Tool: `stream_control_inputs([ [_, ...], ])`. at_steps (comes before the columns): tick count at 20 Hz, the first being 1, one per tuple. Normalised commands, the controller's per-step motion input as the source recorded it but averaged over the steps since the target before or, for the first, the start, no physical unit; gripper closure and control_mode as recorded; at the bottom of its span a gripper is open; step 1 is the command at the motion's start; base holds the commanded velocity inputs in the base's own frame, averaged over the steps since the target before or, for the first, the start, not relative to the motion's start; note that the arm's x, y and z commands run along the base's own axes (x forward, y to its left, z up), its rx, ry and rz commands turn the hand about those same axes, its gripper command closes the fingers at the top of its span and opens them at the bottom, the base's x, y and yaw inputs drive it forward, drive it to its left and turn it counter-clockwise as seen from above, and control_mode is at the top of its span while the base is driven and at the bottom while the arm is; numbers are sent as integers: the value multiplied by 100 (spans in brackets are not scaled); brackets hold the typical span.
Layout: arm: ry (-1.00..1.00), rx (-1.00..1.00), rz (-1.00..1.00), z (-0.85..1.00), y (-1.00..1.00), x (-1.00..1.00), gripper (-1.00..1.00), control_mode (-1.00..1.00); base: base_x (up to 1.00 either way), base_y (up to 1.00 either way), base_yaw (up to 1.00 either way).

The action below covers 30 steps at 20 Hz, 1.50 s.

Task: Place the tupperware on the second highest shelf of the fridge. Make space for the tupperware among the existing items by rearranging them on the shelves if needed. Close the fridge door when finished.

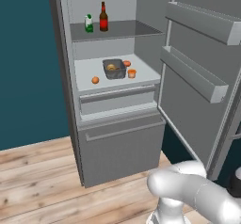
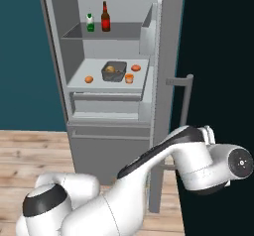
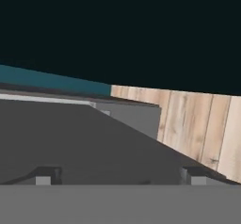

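Two dark fingertips of mine [image 3: 43, 176] rise far apart at the bottom of the hand view, so my claw [image 3: 117, 177] stands wide open with nothing between its tips. Before it lies a flat dark grey surface I cannot name for sure, with wooden floor [image 3: 197, 124] beyond. In the right base view my arm reaches across in front of the edge of the fridge door [image 2: 168, 71], and the claw itself is hidden behind the arm.

Taking the fridge [image 1: 117, 143] as landmark: its door swings open to the right, and the bins inside it are in view. The tupperware [image 1: 114, 69] sits on the second highest shelf [image 1: 89, 75], near the middle. Just right of it stands a small orange cup [image 1: 132, 73], with one orange ball [image 1: 127, 63] behind and another [image 1: 95, 80] to its left front. On the darker shelf above [image 1: 136, 30], a red-brown bottle [image 1: 103, 17] and a green-and-white carton [image 1: 89, 23] stand side by side; their labels are too small to read.
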Motion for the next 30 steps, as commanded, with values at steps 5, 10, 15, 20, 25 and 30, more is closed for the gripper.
stream_control_inputs([
  [5,0,15,11,-21,-25,44,-100,-100,0,0,0],
  [10,0,10,11,-26,-2,41,-100,-100,0,0,0],
  [15,-5,8,6,-49,0,46,-100,-100,0,0,0],
  [20,-6,12,0,-47,0,58,-100,-100,0,0,0],
  [25,0,20,0,-2,-7,78,-100,-100,0,0,0],
  [30,3,23,1,0,-4,71,-100,-100,0,0,0],
])
